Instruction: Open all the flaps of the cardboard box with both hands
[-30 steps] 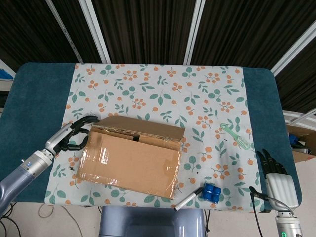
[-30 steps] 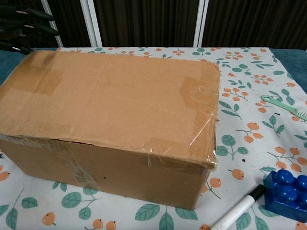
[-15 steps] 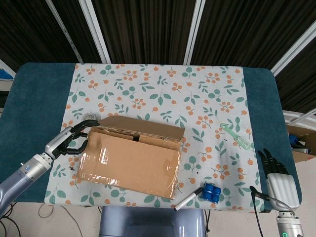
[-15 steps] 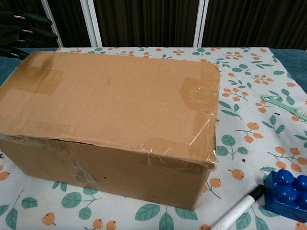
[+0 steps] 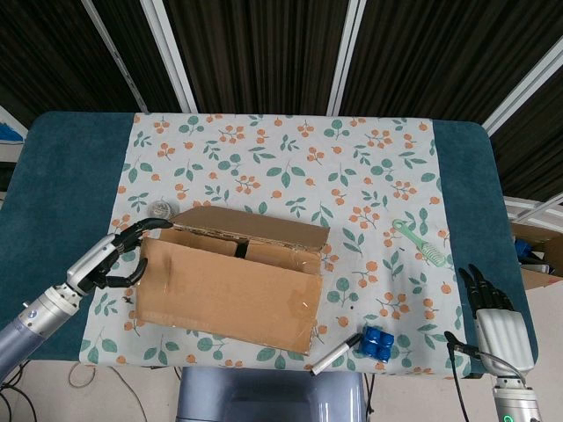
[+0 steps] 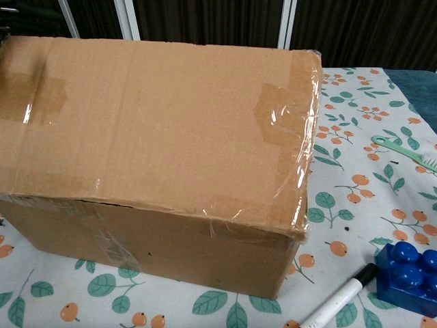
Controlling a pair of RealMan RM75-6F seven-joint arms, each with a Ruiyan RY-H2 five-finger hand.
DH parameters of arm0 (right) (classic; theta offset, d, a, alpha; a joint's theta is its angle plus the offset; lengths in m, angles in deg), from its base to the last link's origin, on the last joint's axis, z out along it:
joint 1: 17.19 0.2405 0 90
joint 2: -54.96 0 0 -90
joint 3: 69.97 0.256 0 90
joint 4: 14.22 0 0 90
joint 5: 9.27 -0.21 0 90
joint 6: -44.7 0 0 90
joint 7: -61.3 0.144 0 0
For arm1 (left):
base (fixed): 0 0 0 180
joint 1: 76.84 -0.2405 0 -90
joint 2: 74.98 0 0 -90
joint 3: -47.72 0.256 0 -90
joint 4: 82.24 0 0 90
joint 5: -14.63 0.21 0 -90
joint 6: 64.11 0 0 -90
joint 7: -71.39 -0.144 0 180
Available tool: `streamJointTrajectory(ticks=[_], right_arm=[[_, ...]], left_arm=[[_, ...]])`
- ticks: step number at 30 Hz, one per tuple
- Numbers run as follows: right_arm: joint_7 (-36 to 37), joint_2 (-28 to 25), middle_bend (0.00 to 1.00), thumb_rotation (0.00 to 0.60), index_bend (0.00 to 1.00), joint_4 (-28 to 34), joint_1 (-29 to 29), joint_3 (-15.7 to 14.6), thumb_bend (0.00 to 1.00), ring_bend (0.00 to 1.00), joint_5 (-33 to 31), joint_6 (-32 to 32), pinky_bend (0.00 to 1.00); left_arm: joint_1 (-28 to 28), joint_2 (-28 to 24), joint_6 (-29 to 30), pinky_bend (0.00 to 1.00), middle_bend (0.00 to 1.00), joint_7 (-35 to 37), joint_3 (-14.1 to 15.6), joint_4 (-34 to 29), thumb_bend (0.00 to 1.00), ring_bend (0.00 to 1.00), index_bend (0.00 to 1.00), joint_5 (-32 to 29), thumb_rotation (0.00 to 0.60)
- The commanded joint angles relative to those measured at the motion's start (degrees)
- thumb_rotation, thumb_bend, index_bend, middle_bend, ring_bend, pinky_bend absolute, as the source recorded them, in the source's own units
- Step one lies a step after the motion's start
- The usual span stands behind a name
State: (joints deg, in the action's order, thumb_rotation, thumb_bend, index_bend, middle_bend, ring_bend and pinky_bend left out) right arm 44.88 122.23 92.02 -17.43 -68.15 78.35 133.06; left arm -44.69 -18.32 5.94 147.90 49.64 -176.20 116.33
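Observation:
The cardboard box (image 5: 237, 264) lies on the flowered cloth, left of the middle. Its near top flap (image 5: 224, 290) is raised at the far edge, and a dark gap shows behind it. In the chest view this taped flap (image 6: 157, 116) tilts up and fills most of the frame. My left hand (image 5: 114, 259) grips the flap's left edge, fingers hooked behind its upper corner and thumb on top. My right hand (image 5: 500, 318) rests apart at the table's front right, fingers spread, holding nothing. The far flap (image 5: 255, 224) lies low behind the gap.
A green brush (image 5: 420, 242) lies right of the box. A blue block (image 5: 378, 341) and a white marker (image 5: 336, 353) sit near the front edge. A small round object (image 5: 160, 208) is by the box's far left corner. Another carton (image 5: 537, 259) stands off the table's right side.
My left hand has slid toward me along the box's left end and lifted the near flap; its far edge now stands higher, and the flap fills more of the chest view.

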Motion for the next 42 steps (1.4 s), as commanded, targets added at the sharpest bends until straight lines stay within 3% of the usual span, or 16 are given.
streamJointTrajectory(ticks=[1, 7, 20, 29, 42], right_arm=[[0.19, -0.13, 0.08, 0.600, 0.00, 0.09, -0.05, 0.13, 0.18, 0.17, -0.08, 0.16, 0.23], [0.28, -0.36, 0.08, 0.600, 0.00, 0.29, -0.10, 0.07, 0.18, 0.17, 0.08, 0.22, 0.23], [0.09, -0.18, 0.08, 0.600, 0.00, 0.30, -0.04, 0.13, 0.18, 0.17, -0.01, 0.12, 0.23], [-0.06, -0.22, 0.08, 0.600, 0.00, 0.55, 0.00, 0.18, 0.18, 0.17, -0.10, 0.06, 0.23], [0.00, -0.24, 0.08, 0.600, 0.00, 0.82, -0.02, 0.27, 0.18, 0.17, -0.13, 0.18, 0.23]], left_arm=[[-0.37, -1.41, 1.26, 0.36, 0.12, 1.17, 1.50, -0.15, 0.58, 0.05, 0.12, 1.77, 0.600], [-0.31, -4.20, 3.81, 0.39, 0.10, 4.49, 4.35, -0.23, 0.58, 0.05, 0.12, 5.70, 0.600], [-1.10, -5.07, 10.30, 0.41, 0.09, 4.97, 5.60, 1.28, 0.58, 0.04, 0.12, 8.08, 0.600], [-3.34, -5.50, 18.75, 0.40, 0.08, 3.62, 7.59, 3.14, 0.58, 0.03, 0.11, 12.59, 0.600], [-2.05, -8.38, 22.10, 0.40, 0.05, 7.50, 11.42, 4.53, 0.58, 0.03, 0.08, 17.59, 0.600]])
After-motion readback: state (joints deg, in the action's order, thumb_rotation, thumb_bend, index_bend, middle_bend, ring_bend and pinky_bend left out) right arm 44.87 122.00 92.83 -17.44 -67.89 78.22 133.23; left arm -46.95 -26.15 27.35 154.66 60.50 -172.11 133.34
